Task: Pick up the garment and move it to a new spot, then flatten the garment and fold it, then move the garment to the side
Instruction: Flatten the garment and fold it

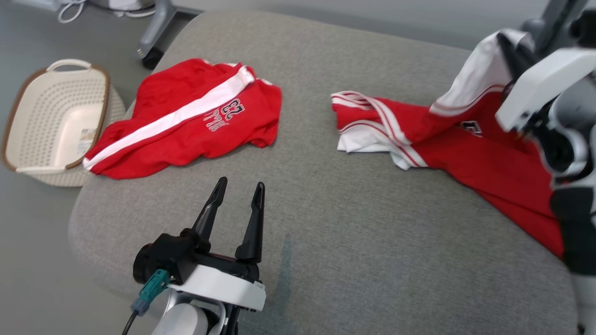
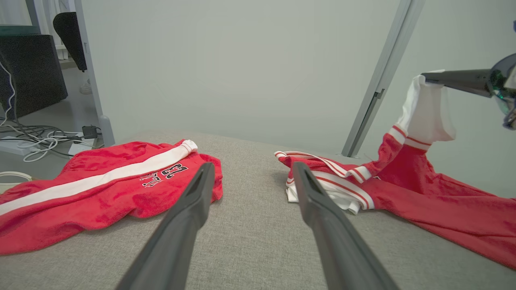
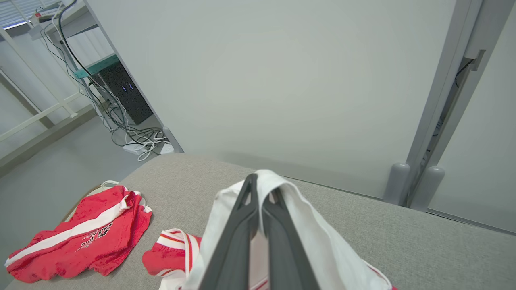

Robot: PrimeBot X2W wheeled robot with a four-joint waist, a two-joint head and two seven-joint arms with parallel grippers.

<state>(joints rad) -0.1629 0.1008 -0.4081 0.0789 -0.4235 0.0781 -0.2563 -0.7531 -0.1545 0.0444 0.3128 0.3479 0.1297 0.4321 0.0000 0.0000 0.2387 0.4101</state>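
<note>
I read the counter (image 1: 326,232) as grey woven upholstery, coarse and matt. Garment (image 1: 484,158): red cloth, soft, slightly fuzzy, with smoother white cloth panels and striped trim. Shorts (image 1: 186,121): same red cloth, white stripe, printed lettering. Basket (image 1: 51,102): cream perforated plastic, low sheen, brown rim. Left gripper (image 1: 241,182): jaws dark, smooth, matt, plastic by the look; housing a white glossy shell. Right gripper (image 3: 261,201) jaws look the same to me. Post (image 2: 383,76): grey metal, satin. Wall (image 3: 282,80): smooth, matt. Floor (image 1: 28,232): smooth grey.

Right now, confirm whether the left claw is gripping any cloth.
No, the left claw stands open over the grey cushion, empty.
</note>
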